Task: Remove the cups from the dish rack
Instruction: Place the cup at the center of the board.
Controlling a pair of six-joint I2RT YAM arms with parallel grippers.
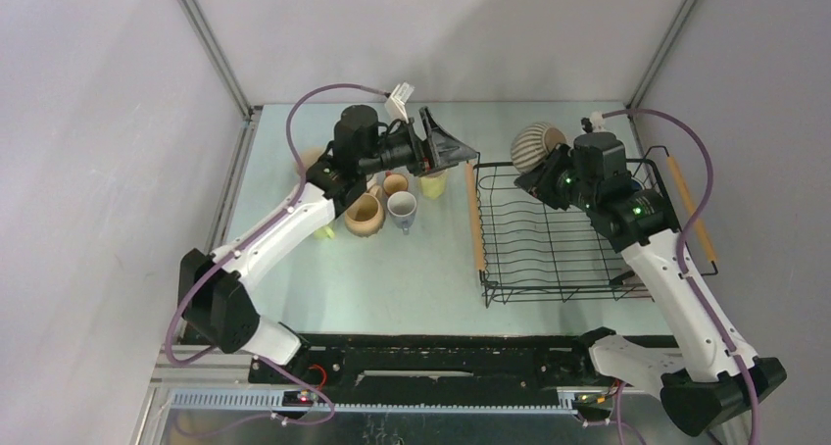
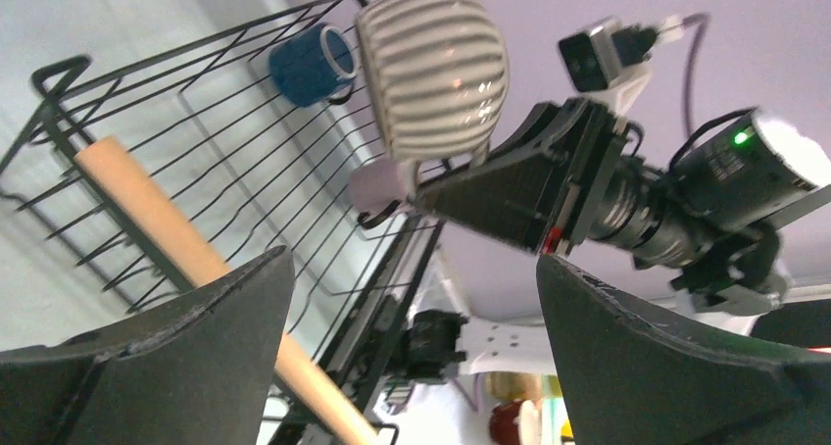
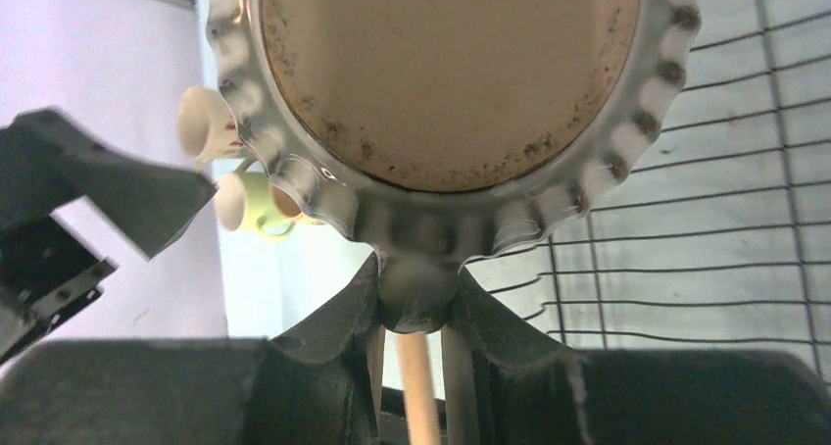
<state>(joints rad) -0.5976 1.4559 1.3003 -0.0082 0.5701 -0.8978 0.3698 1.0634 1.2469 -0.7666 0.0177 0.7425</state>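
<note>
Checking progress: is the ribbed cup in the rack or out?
Out: right gripper holds the ribbed cup by its handle above the dish rack.

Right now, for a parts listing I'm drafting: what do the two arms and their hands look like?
The left arm and right arm have white shells with black joints. A purple cable loops along each. The left hand and right hand each have two black wedge-shaped fingers. Small green lights glow on the right arm.

A pale green tabletop fills mid-frame between grey walls, with what looks like a slotted metal rail lower left.
</note>
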